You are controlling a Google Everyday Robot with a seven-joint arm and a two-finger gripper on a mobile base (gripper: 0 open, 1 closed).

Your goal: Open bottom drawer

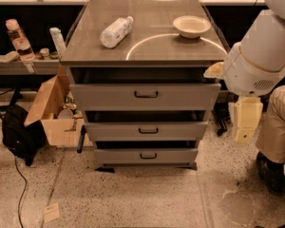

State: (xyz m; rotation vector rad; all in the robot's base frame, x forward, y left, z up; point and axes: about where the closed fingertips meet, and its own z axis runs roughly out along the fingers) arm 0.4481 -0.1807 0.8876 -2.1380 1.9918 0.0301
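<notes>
The bottom drawer (146,156) is the lowest of three grey fronts on the cabinet (85,56), low and flat with a small black bar handle (148,156). A dark gap shows above its front, and none of its interior is visible. My arm's white shell (263,56) fills the upper right. Below it hangs the cream gripper (246,122), right of the cabinet at about the middle drawer's (146,130) height. It is well apart from the bottom drawer's handle and touches nothing.
A plastic bottle (116,31) lies on the cabinet top beside a shallow bowl (192,26). An open cardboard box (52,115) and a black bag (20,137) sit on the floor at left. A person's leg (280,122) and dark shoe (270,174) stand at right.
</notes>
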